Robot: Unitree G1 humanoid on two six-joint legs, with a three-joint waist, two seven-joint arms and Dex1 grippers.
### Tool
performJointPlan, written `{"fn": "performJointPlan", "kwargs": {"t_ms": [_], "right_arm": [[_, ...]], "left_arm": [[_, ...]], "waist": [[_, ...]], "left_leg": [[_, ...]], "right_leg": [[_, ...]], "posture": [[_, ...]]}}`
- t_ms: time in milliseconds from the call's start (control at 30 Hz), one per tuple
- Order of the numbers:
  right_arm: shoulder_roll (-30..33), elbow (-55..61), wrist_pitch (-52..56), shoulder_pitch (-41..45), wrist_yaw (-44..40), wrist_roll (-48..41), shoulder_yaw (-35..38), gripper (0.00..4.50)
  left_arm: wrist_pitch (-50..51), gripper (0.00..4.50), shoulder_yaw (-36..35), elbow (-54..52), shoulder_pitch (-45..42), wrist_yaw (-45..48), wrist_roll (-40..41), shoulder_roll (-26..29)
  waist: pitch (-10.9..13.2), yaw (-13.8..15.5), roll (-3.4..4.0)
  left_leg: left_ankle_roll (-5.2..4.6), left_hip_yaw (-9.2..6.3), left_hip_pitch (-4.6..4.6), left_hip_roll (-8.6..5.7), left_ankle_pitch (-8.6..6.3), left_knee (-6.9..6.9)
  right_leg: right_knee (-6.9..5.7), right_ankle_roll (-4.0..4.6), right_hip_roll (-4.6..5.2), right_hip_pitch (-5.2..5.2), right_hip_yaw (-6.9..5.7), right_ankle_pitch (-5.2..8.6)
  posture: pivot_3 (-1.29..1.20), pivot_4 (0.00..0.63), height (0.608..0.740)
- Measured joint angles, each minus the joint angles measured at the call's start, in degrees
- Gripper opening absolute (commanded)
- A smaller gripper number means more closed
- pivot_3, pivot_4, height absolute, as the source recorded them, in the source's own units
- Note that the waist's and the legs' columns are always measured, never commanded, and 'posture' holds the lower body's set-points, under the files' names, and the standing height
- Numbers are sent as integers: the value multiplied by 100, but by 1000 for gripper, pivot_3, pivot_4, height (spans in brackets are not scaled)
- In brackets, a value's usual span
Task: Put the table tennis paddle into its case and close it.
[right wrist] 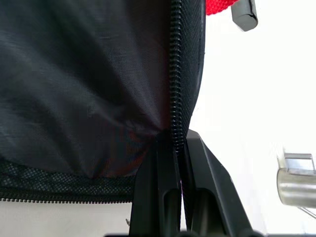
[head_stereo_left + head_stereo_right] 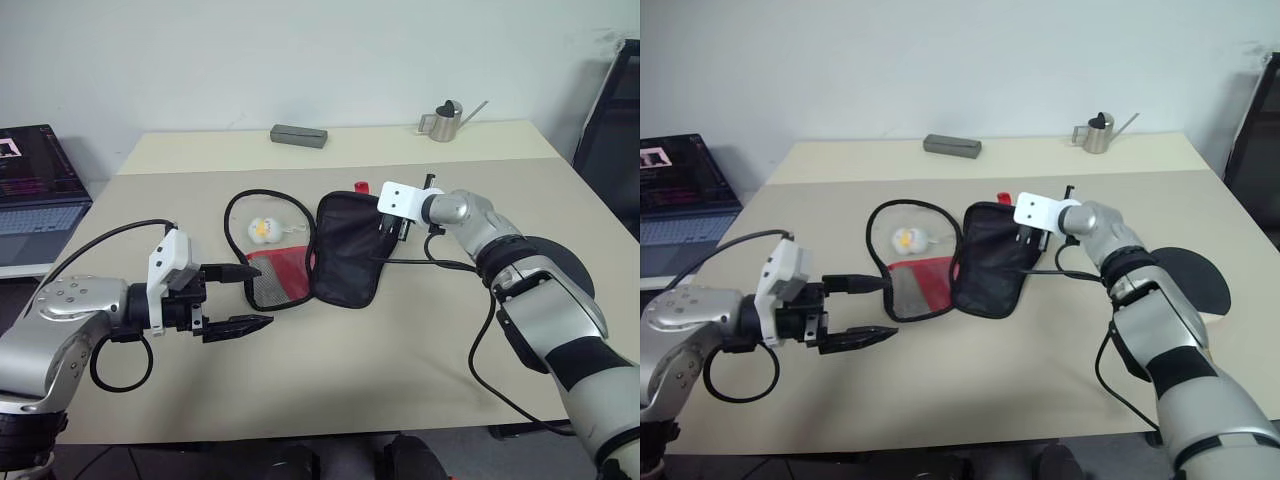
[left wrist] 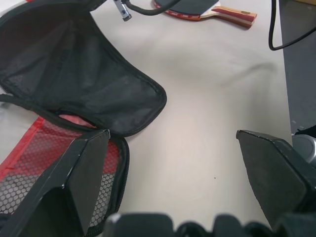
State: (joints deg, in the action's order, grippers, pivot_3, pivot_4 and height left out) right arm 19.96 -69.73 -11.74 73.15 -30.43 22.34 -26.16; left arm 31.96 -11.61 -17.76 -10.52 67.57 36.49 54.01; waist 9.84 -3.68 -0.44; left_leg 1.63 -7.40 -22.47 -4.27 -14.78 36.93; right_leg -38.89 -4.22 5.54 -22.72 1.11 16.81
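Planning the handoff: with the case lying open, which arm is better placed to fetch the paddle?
Probably the right. The left end effector hangs open and empty beside the case. The right end effector is pinched on the case's zipper edge, so it is busy for now. The table tennis paddle lies on the table beyond the case, by the right arm.

From the head we look down across the table (image 2: 420,380). Our left wrist camera faces the case (image 3: 84,84) just ahead; our right wrist camera presses close against it.
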Motion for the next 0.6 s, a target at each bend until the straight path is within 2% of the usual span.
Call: {"fn": "performJointPlan", "kwargs": {"t_ms": [100,267,367,467,567,600], "right_arm": [[-17,-125,-8,22,296,116,16,2036],[-8,-295,24,224,806,92,308,2036],[-8,-296,234,342,773,-250,800,2036],[-11,-236,756,353,208,-836,1405,2036],[52,421,1834,78,-789,-1518,1902,2589],[86,741,2193,-106,-1019,-1656,1977,2899]], "left_arm": [[0,4500,7,3,-17,-6,-1,-18],[0,4500,18,16,-95,-50,-8,-30],[-1,4500,29,34,-114,-52,-14,-45],[-8,4500,60,53,-113,-48,-19,-46],[-69,4500,50,212,-100,-44,-41,-43],[-100,4500,37,266,-89,-43,-58,-40]], "waist": [[0,-9,0],[0,-30,0],[0,-74,0],[0,-94,0],[0,-109,0],[0,-109,0]], "left_leg": [[1,0,-2,0,0,0],[5,4,-18,0,3,0],[8,5,-32,0,5,0],[8,5,-36,0,5,1],[6,3,-35,2,4,1],[6,2,-36,3,4,1]], "right_leg": [[-2,0,0,-4,1,0],[-10,1,-2,-29,10,0],[-11,2,-2,-43,10,-1],[-9,1,-2,-43,9,-1],[-11,2,-3,-43,7,-1],[-11,2,-3,-43,6,-1]], "posture": [[0,150,740],[0,150,740],[0,150,740],[0,150,740],[0,150,740],[0,150,740]]}}
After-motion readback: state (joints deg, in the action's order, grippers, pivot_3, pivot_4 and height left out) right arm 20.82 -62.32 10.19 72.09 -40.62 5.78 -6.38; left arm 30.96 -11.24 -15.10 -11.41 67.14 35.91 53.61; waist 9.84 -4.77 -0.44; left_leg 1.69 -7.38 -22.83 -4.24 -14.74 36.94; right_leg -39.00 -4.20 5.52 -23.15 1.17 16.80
